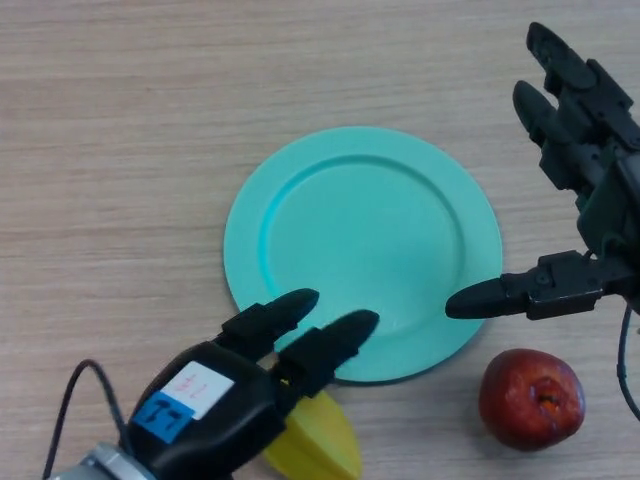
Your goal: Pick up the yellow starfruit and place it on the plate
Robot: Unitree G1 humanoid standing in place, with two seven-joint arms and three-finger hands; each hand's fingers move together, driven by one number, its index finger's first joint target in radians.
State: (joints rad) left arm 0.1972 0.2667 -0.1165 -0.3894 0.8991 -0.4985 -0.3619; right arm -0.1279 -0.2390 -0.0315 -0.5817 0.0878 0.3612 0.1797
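**Left hand over the starfruit, plate bare**

Left hand (pixel 215 400) enters from the lower left corner of the head view and sits low in the frame, its back toward the camera, with a white and blue label on it. Its fingers (pixel 275 318) reach forward, fairly straight and slightly parted, and their tips overlap the near rim of the plate (pixel 300 180). Whether they touch the rim cannot be told from this view. No thing is seen pinched in them.

Beneath and just behind that hand lies the yellow starfruit (pixel 320 440), at the bottom edge of the view, just short of the plate's near rim. Only its right part shows; the rest is hidden under the hand. It rests on the surface (pixel 110 140), not on the plate.

The plate is round and turquoise, lying flat in the middle of the light wood-grain surface, with nothing on it.

Right hand (pixel 590 190) comes in from the right edge, spread wide: its fingers point up and away past the plate's far right side, while its thumb (pixel 495 297) stretches left so that its tip overlaps the plate's right rim. It holds nothing.

A red fruit (pixel 530 397) sits on the surface to the lower right, just beside the plate and below the right thumb.
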